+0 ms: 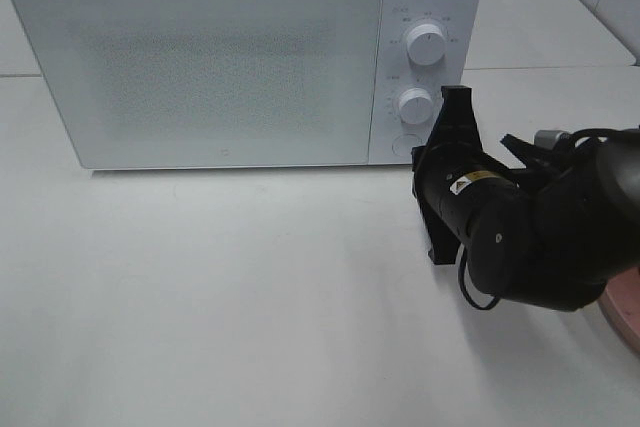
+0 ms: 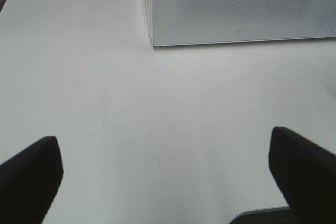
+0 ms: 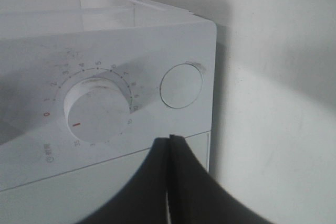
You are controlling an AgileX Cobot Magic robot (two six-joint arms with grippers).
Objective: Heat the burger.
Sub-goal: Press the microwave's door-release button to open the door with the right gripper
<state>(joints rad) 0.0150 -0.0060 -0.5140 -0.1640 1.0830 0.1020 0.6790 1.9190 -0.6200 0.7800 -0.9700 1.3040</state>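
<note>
Where the burger is cannot be told from these views; the boxy white microwave oven stands at the back of the pale white table, its speckled frosted door shut flush, and what is behind the door cannot be made out; on the control strip to the door's right sit an upper white round dial, a lower white round timer dial ringed with small numbers, and under it a flat white round button; the black right gripper points at that strip with its two fingers pressed together and nothing between them, the tips just beside the round button and the timer dial, contact not clear; its bulky black arm covers part of a pink round plate at the table's right edge; the left gripper hangs over bare tabletop, well apart from the microwave, fingers spread wide and grasping nothing
</note>
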